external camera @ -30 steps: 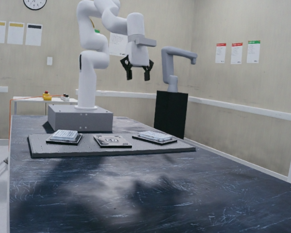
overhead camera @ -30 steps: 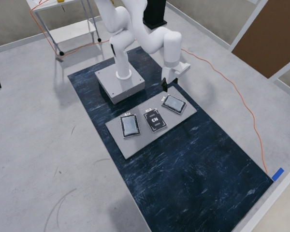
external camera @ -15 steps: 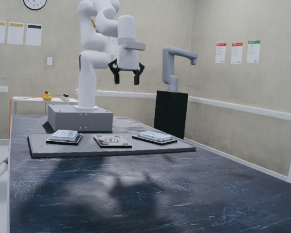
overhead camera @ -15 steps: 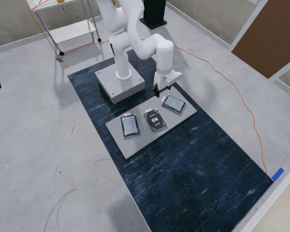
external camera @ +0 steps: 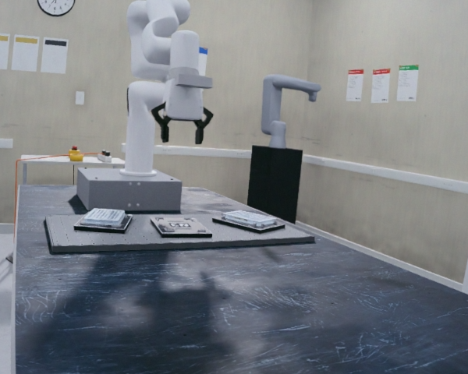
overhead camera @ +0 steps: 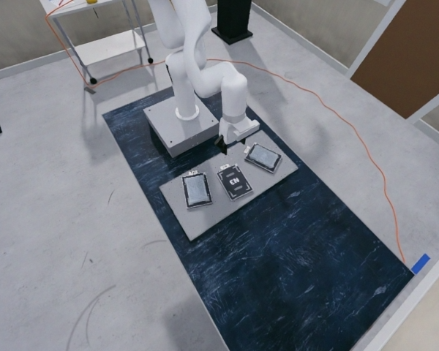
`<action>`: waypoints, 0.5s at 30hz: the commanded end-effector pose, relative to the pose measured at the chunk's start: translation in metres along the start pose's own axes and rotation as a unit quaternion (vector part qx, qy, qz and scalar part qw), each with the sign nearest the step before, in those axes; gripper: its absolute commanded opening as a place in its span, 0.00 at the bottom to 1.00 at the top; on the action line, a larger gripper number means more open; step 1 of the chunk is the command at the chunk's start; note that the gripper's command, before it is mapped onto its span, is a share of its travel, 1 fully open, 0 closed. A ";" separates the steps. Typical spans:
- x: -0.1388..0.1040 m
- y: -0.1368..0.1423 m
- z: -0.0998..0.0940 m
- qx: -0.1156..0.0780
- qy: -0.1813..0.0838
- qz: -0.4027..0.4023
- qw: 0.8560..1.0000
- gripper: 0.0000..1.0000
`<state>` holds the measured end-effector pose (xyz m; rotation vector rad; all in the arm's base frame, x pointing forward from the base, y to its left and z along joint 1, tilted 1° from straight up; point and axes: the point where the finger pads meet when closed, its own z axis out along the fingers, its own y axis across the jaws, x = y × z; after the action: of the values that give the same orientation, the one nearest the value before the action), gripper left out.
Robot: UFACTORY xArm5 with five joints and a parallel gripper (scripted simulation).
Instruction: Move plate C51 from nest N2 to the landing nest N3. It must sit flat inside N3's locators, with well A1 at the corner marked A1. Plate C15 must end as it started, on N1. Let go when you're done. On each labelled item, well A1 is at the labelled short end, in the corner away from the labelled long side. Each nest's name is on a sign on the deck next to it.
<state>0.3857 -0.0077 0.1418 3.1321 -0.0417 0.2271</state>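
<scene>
The claw (external camera: 182,135) hangs high above the grey deck plate (external camera: 234,241), its two black fingers (external camera: 164,130) spread wide with nothing between them. In the top view the claw (overhead camera: 230,142) sits near the centre of the frame, over the deck's back edge, between the white arm's grey pedestal (overhead camera: 162,140) and the right-hand plate.

Three nests lie in a row on the deck. The middle one, N3 (overhead camera: 234,183), is a bare black frame with its name printed in white on its face; in the exterior view N3 (external camera: 180,226) lies almost straight below the claw. To its left in the top view a clear well plate (overhead camera: 196,189) rests flat in its black nest, and another well plate (overhead camera: 263,157) rests in the nest at the right, turned at an angle to the other two. Small white signs stand at the back of each nest, but their lettering is too blurred to read, so I cannot tell which plate is C51 and which is C15. Both plates are well apart from the claw.

The deck lies on a dark, scratched table (overhead camera: 287,272). An orange cable (overhead camera: 348,124) runs across the floor at the right of the top view.
</scene>
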 end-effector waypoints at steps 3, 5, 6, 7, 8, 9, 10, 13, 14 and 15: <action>-0.008 0.025 0.008 -0.007 -0.007 0.024 1.000 1.00; -0.012 0.034 0.011 -0.007 -0.007 0.024 1.000 1.00; -0.013 0.036 0.012 -0.007 -0.007 0.024 1.000 1.00; -0.013 0.036 0.012 -0.007 -0.007 0.024 1.000 1.00; -0.015 0.041 0.014 -0.009 -0.012 0.040 0.999 1.00; -0.017 0.045 0.016 -0.011 -0.017 0.051 0.999 1.00; -0.020 0.049 0.017 -0.011 -0.017 0.051 0.999 1.00; -0.027 0.061 0.022 -0.011 -0.017 0.051 0.999 1.00; -0.027 0.061 0.022 -0.011 -0.017 0.051 0.999 1.00; -0.027 0.061 0.022 -0.011 -0.017 0.051 0.999 1.00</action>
<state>0.3633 -0.0603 0.1187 3.1196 -0.1960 0.1706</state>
